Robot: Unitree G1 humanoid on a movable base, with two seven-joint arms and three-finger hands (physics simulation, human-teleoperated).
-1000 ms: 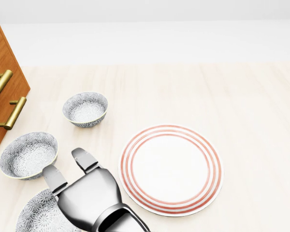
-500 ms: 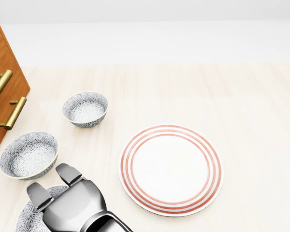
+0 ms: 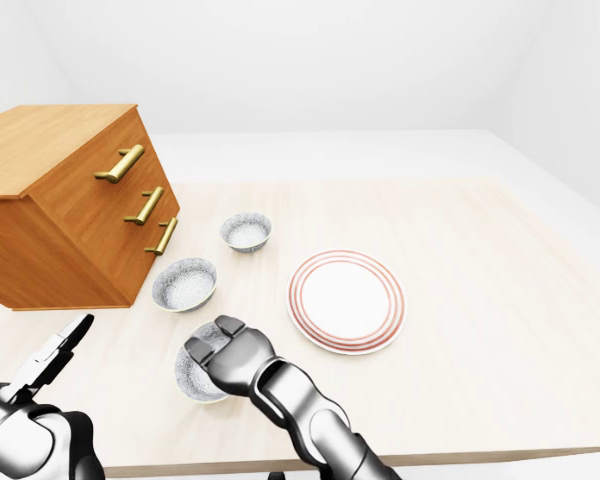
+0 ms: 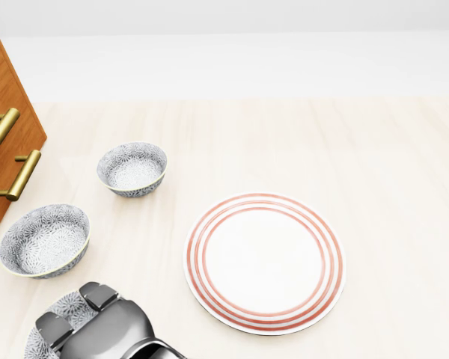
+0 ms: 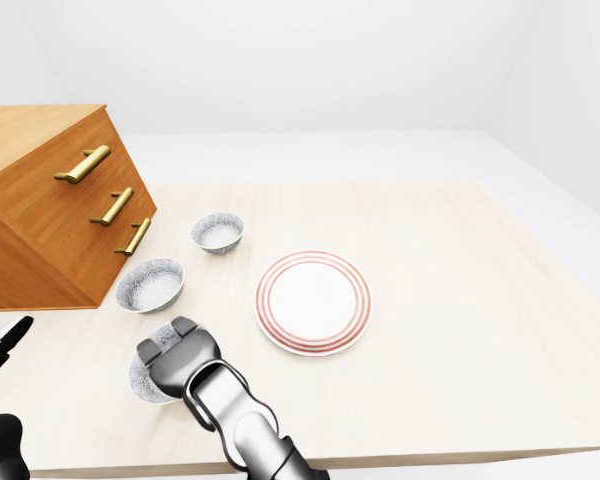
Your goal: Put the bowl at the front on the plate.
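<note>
The bowl nearest the bottom edge point(image 3: 193, 378), grey-patterned, sits on the pale wooden table left of the red-ringed white plate point(image 4: 266, 262). My right hand point(image 3: 220, 342) lies over this bowl's right rim, its fingers point(image 4: 97, 295) spread open over the bowl and covering much of it; the thumb is hidden. The plate holds nothing. My left hand point(image 3: 65, 345) hovers at the bottom left of the left-eye view with fingers stretched out, away from the bowls.
Two more patterned bowls stand higher up: a middle bowl point(image 4: 43, 239) and a far bowl point(image 4: 132, 168). A wooden drawer chest point(image 3: 70, 200) with brass handles stands at the left. The table edge point(image 3: 480, 458) runs along the bottom.
My right hand has pulled back toward the bottom of the head view, and its fingers have stayed spread open and are now over the nearest bowl. Bowls and plate have not moved.
</note>
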